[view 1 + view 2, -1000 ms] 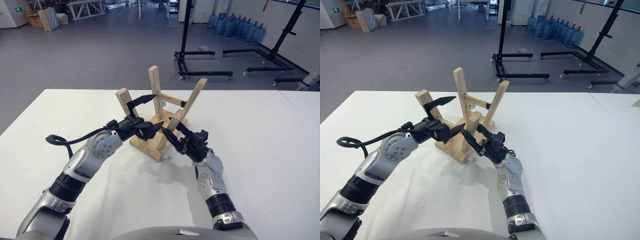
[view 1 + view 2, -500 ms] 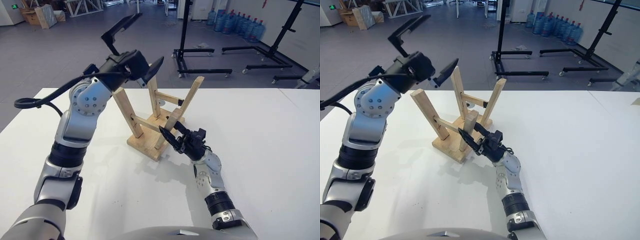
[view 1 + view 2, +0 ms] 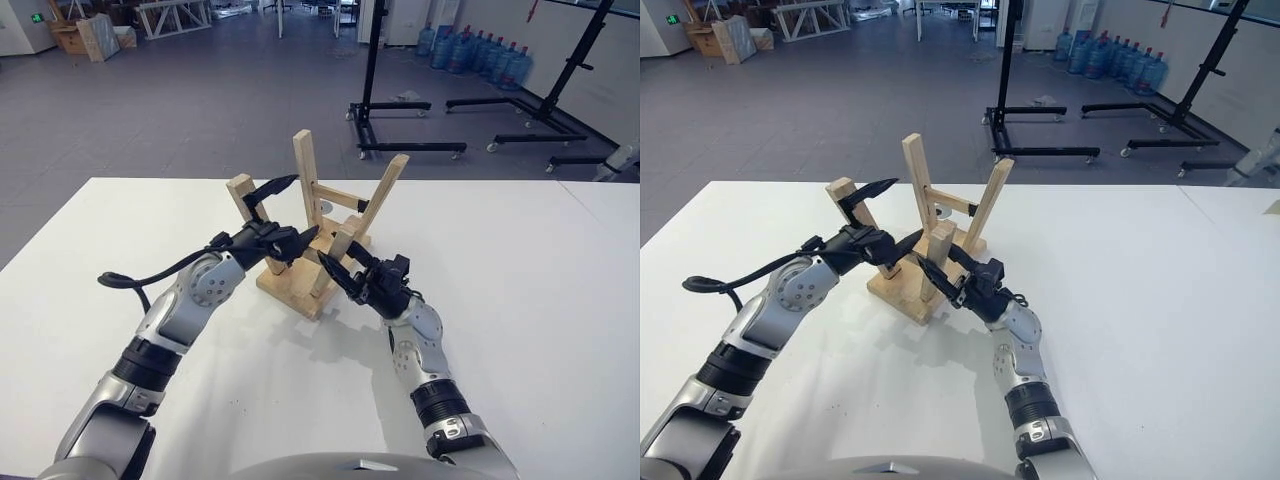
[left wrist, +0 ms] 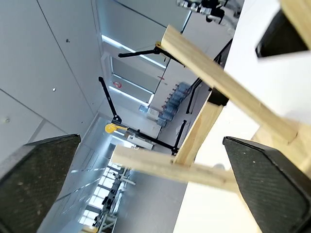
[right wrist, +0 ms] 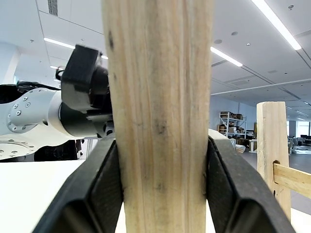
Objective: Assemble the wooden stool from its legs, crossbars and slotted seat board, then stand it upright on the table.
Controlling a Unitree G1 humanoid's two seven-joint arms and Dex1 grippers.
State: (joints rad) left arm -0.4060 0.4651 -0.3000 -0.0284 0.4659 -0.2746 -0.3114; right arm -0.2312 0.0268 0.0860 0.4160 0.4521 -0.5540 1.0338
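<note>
The wooden stool lies upside down on the white table [image 3: 520, 300], its seat board [image 3: 290, 290] flat and its legs pointing up. A crossbar [image 3: 340, 200] joins the tall back leg [image 3: 310, 175] to the right leg [image 3: 388, 195]. My right gripper [image 3: 340, 268] is shut on the near leg [image 5: 160, 121], whose wood sits tight between both pads [image 5: 97, 184]. My left gripper [image 3: 288, 213] is wide open beside the left leg [image 3: 241, 192], pointing in among the legs. Its fingers [image 4: 39, 184] frame a leg and a crossbar [image 4: 170, 167] without touching them.
Free table surface lies on all sides of the stool. A black cable [image 3: 120, 280] loops off my left forearm above the table. Beyond the far edge, black wheeled racks [image 3: 400, 100] and water bottles [image 3: 480, 50] stand on the floor.
My left arm swung up high above the stool half a second ago and has come back down beside the left leg, still open. The right gripper kept its hold on the near leg.
</note>
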